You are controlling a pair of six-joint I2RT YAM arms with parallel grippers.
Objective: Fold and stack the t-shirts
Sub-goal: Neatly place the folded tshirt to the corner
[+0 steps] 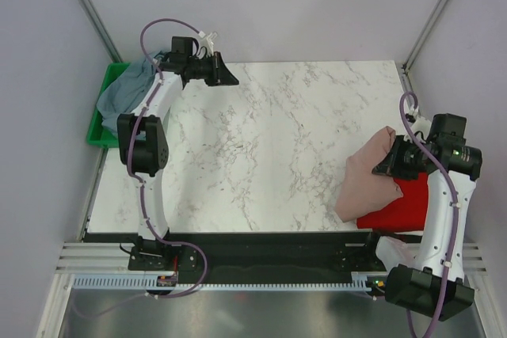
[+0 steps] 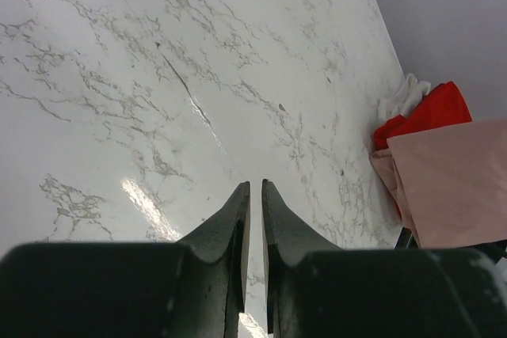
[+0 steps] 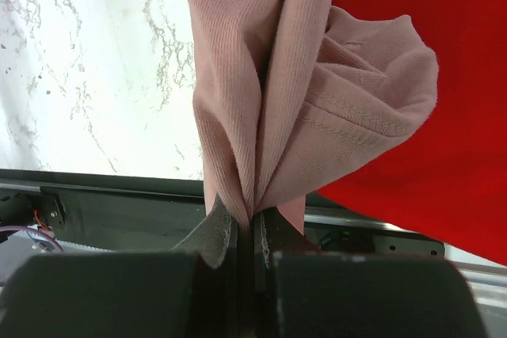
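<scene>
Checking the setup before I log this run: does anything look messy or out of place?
Yes. The red t-shirt hangs over the table at its near-right edge, and the pink t-shirt hangs in the air partly over it, pinched in the right gripper.

no readable text, labels, brands, numbers or signs anywhere, cloth and table unmarked
</scene>
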